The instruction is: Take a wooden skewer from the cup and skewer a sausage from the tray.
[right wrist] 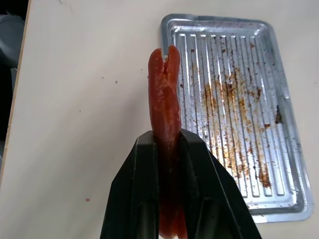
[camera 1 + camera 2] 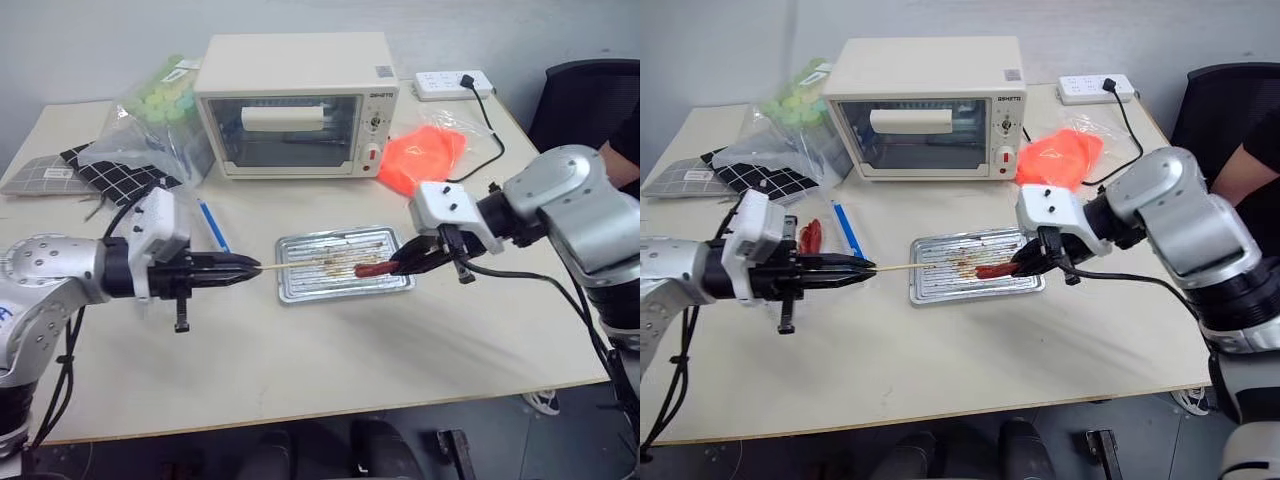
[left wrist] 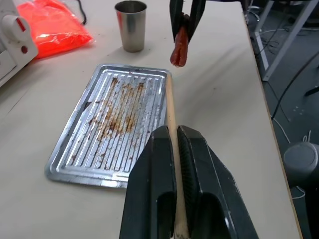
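My left gripper (image 2: 258, 267) is shut on the wooden skewer (image 3: 171, 114), a thin pale stick held about level and pointing across the tray (image 2: 300, 285) toward the sausage (image 2: 370, 269). A gap separates the skewer's tip from the sausage. My right gripper (image 1: 168, 137) is shut on that glossy red sausage (image 1: 164, 104) and holds it above the tray's right end, its free end split and facing the skewer. The steel cup (image 3: 131, 25) stands on the table beyond the tray, upright.
A white toaster oven (image 2: 295, 105) stands behind the tray, with an orange bag (image 2: 425, 155) and a power strip (image 2: 452, 84) to its right. To its left lie a clear bag of green-topped containers (image 2: 150, 110), a chequered cloth (image 2: 110, 170), a blue pen (image 2: 213, 228) and packed red sausages (image 2: 812, 237).
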{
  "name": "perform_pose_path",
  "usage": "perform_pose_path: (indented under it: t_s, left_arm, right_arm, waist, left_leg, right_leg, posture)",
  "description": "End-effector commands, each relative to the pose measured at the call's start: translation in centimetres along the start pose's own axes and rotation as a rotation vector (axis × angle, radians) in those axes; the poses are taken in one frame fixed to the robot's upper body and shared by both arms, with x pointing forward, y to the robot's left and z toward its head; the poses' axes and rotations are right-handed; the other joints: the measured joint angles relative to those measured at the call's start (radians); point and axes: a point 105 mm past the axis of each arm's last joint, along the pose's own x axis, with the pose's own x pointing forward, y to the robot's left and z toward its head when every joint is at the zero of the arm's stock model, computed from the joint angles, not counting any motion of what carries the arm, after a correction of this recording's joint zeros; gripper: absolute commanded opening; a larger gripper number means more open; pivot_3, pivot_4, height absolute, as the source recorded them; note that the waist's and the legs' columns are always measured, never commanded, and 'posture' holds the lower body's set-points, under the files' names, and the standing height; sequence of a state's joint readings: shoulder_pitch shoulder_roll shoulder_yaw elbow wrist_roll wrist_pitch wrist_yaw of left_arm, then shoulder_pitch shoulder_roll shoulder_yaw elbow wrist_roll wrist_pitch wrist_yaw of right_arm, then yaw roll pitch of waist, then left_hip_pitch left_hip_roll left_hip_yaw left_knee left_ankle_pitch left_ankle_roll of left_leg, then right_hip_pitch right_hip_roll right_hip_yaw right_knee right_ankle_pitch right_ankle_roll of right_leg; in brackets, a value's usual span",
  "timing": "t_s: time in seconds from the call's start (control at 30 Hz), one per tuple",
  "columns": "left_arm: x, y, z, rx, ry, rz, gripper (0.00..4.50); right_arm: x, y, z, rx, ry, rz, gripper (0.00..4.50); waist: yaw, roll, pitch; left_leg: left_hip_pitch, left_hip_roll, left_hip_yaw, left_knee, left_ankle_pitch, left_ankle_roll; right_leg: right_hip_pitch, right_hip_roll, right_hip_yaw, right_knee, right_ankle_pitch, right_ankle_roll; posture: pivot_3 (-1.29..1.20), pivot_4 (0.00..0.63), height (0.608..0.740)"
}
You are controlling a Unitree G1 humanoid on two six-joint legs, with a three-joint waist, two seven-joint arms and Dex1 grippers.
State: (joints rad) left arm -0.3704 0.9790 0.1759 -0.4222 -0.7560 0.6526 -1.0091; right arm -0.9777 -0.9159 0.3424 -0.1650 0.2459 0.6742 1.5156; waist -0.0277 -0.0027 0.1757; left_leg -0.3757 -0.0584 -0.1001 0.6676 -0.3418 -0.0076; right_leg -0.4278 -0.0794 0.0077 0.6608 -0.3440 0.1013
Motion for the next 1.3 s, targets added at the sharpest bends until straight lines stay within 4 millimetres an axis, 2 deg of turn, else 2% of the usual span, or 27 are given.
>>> perform_pose_path:
  t_s: [0.03, 0.73, 1.3]
  left_arm:
    - [0.5, -0.1, 0.7, 0.047, -0.018, -0.021, 0.00]
    - [1.7, 0.3, 0.7, 0.053, -0.055, -0.031, 0.00]
    - [1.9, 0.4, 1.4, 0.078, -0.065, -0.048, 0.00]
  right_arm:
    - [-1.1, 0.1, 1.5, -0.022, -0.025, -0.030, 0.36]
    - [-1.8, -0.1, 3.4, -0.001, -0.065, -0.063, 0.36]
    - [-1.3, -0.1, 3.2, 0.014, -0.078, -0.066, 0.36]
  waist:
    - [0.001, 0.000, 0.000]
    - [0.001, 0.000, 0.000]
    - [0.001, 0.000, 0.000]
  left_leg:
    - [0.000, 0.000, 0.000, 0.000, 0.000, 0.000]
    - [0.000, 0.000, 0.000, 0.001, 0.000, 0.000]
    - [0.000, 0.000, 0.000, 0.001, 0.000, 0.000]
  right_leg:
    - [0.000, 0.000, 0.000, 0.000, 0.000, 0.000]
    - [0.000, 0.000, 0.000, 0.000, 0.000, 0.000]
    - [0.000, 0.000, 0.000, 0.001, 0.000, 0.000]
  posture:
    - [0.00, 0.150, 0.740]
    - [0.00, 0.150, 0.740]
    - [0.00, 0.150, 0.740]
